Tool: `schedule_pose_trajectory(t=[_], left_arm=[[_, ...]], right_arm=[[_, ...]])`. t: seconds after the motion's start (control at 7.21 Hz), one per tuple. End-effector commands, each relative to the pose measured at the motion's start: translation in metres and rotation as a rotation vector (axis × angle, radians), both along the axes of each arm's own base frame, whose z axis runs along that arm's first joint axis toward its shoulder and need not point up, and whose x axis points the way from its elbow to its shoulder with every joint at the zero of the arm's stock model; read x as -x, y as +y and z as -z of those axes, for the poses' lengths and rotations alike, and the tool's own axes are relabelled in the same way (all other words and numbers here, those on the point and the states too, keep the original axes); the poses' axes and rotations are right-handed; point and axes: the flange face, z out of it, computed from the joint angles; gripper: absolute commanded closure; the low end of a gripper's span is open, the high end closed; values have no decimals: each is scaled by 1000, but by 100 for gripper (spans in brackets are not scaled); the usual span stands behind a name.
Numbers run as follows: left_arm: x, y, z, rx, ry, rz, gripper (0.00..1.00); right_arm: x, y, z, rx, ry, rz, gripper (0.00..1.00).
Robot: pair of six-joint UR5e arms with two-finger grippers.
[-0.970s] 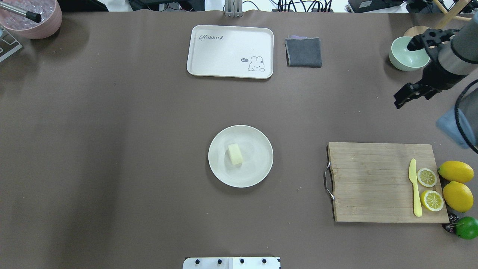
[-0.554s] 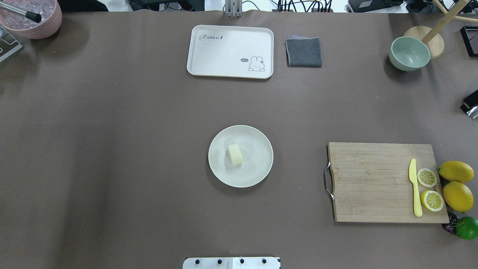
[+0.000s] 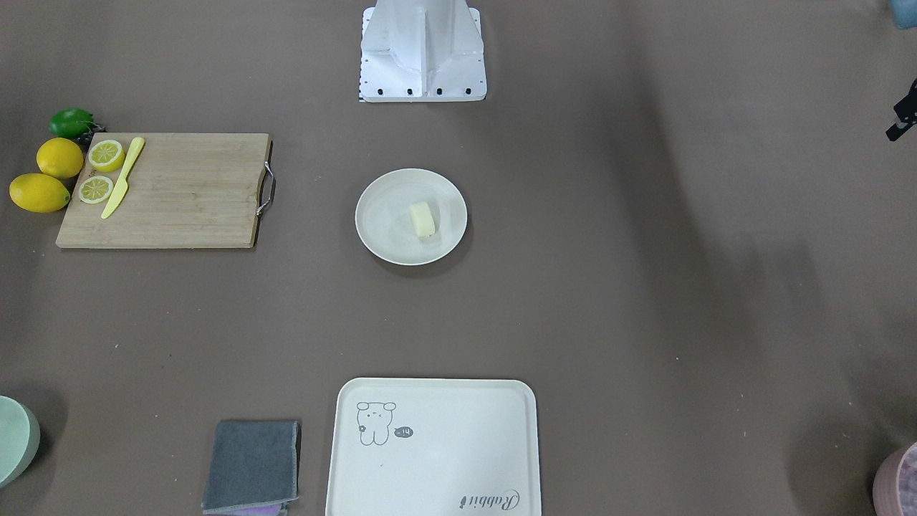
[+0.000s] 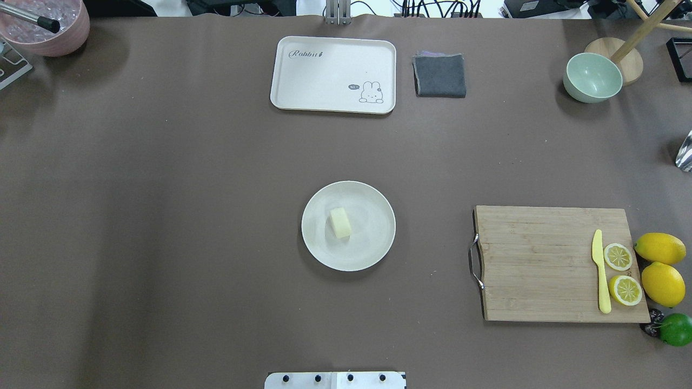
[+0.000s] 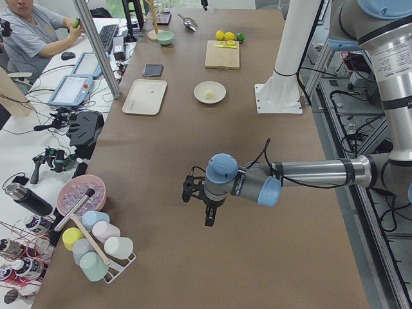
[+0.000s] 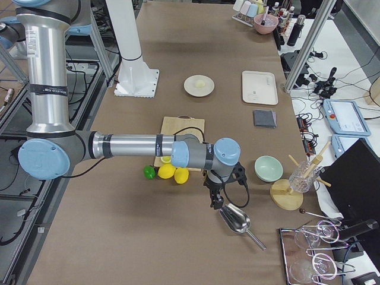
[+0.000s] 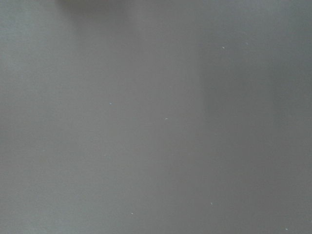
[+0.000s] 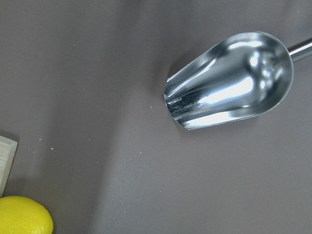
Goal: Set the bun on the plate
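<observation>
The bun (image 4: 340, 222), a pale cream-yellow block, lies on the round off-white plate (image 4: 373, 240) at the table's middle, a little left of the plate's centre. The front-facing view shows the same bun (image 3: 422, 218) on the plate (image 3: 383, 229). Neither gripper is near them. My left gripper (image 5: 208, 216) hangs over bare brown table far to my left. My right gripper (image 6: 217, 200) hovers over the table's right part, just above a metal scoop (image 6: 234, 218). Only the side views show them well, so I cannot tell whether either is open or shut. No fingers appear in the wrist views.
A rabbit tray (image 4: 332, 74), grey cloth (image 4: 439, 75) and green bowl (image 4: 592, 78) sit along the far side. The cutting board (image 4: 540, 265) at right carries a yellow knife (image 4: 600, 273) and lemon slices, with lemons (image 4: 660, 248) beside it. A person (image 5: 29, 32) sits at a desk.
My right arm has swung out of the overhead view past the right edge. The bun and plate have not moved.
</observation>
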Motion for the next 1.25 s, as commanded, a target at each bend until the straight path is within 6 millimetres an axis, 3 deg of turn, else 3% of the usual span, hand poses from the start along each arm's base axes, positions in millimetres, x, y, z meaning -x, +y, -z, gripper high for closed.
schedule_pose_trajectory(t=[0.0, 1.11], left_arm=[[4, -8, 6, -14, 1, 17, 3], [5, -7, -2, 4, 0, 19, 2]], right_arm=[[-11, 11, -8, 8, 0, -13, 0], [-11, 8, -2, 43, 1, -65, 0]])
